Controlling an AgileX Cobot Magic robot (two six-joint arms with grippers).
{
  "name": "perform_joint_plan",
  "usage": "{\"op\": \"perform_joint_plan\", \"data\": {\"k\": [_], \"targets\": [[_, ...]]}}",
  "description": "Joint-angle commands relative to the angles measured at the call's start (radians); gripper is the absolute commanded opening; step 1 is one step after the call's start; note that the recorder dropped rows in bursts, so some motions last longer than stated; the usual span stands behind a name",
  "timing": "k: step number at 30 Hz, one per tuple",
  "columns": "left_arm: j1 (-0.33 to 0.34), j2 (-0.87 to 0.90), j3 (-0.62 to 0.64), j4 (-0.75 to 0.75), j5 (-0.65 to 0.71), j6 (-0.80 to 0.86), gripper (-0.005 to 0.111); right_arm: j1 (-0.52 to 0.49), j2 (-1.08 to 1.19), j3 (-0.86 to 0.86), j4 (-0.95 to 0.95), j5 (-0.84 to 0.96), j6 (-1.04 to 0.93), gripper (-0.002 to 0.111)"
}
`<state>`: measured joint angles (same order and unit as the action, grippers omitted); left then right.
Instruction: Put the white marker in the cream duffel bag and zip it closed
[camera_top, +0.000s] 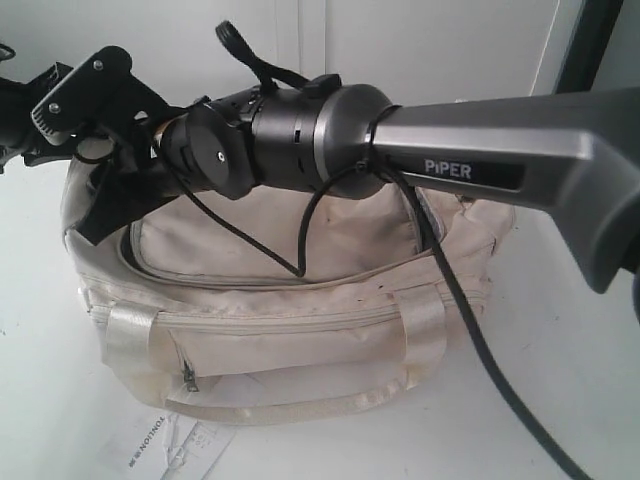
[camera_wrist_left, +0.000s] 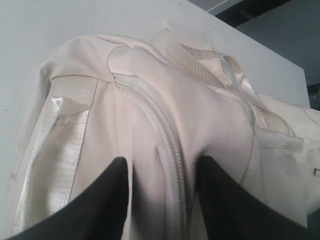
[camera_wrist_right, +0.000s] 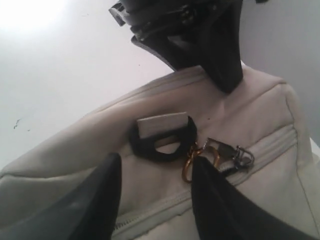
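The cream duffel bag (camera_top: 300, 300) sits on the white table, front pocket facing the exterior camera. The white marker is out of view. My right arm (camera_top: 290, 130) reaches across the bag's top to its left end. There my right gripper (camera_wrist_right: 155, 162) is open over the fabric, next to a black D-ring (camera_wrist_right: 162, 140), a gold ring (camera_wrist_right: 189, 162) and a metal zipper pull (camera_wrist_right: 235, 152). My left gripper (camera_wrist_left: 162, 162) is open astride the bag's zipper ridge (camera_wrist_left: 170, 145). One of its fingers (camera_wrist_right: 227, 70) touches the bag (camera_wrist_right: 75, 150) just past the D-ring.
A printed white paper tag (camera_top: 170, 445) lies on the table in front of the bag. A black cable (camera_top: 470, 330) hangs from the right arm across the bag's right end. The front pocket zipper pull (camera_top: 188, 378) hangs at the pocket's left.
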<state>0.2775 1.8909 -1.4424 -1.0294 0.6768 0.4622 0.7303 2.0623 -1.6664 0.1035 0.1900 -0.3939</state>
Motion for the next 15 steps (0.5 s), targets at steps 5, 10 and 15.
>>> {"op": "perform_joint_plan", "data": {"k": [5,10,15], "targets": [[0.002,0.011,-0.003,-0.039,0.016,0.012,0.067,-0.043,0.001,-0.009,-0.003,-0.015,0.104,0.043],[0.002,0.011,-0.003,-0.039,0.029,0.035,0.063,-0.055,0.006,-0.009,-0.003,-0.021,0.189,0.043],[0.002,0.011,-0.003,-0.039,0.051,0.067,0.019,-0.051,0.006,-0.009,-0.003,-0.021,0.189,0.043]]}}
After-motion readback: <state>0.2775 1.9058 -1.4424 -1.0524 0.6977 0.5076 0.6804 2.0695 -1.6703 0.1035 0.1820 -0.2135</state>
